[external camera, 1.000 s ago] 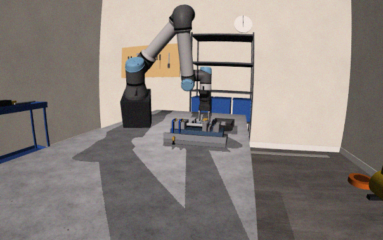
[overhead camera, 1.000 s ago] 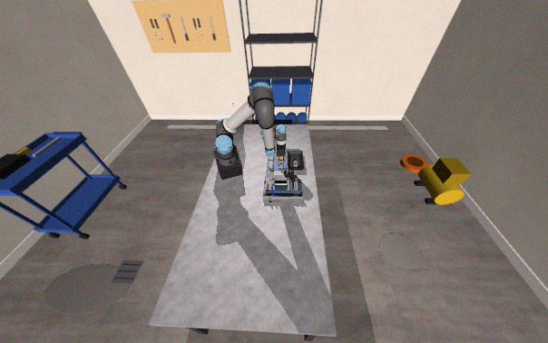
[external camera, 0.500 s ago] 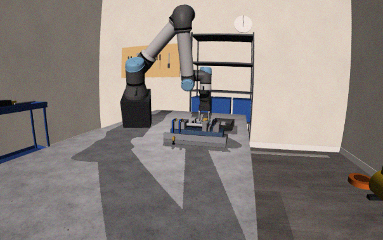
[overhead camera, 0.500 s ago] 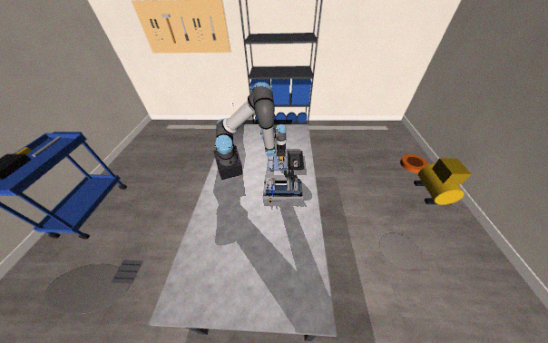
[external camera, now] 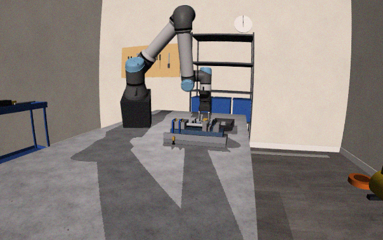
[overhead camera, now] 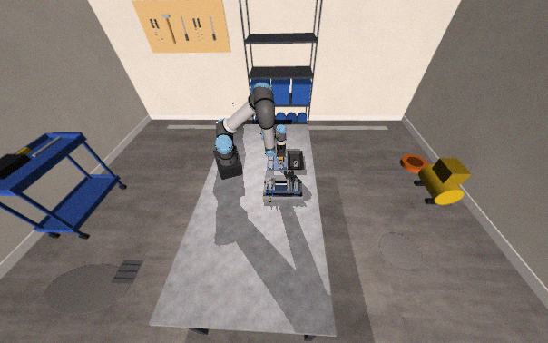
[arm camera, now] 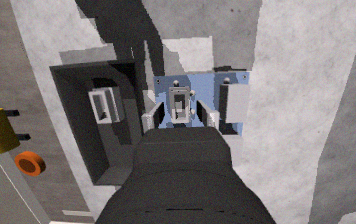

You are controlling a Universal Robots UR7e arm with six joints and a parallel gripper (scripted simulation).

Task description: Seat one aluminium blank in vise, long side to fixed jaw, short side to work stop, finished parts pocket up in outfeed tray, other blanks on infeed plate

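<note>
Blue infeed plate (arm camera: pixel 200 82) near the surface's far edge carries a pocketed finished part (arm camera: pixel 179 104) and a plain blank (arm camera: pixel 235 102). One finished part (arm camera: pixel 103 105) already lies in the dark outfeed tray (arm camera: pixel 75 75); whether the vise (overhead camera: pixel 283 187) is loaded cannot be told. The arm hangs vertical, gripper (arm camera: pixel 181 119) with fingers spread, holding nothing, straddling the plate's finished part.

A workshop: wall tool board (overhead camera: pixel 181 25), shelf rack (overhead camera: pixel 280 38), vise (external camera: pixel 194 131).
</note>
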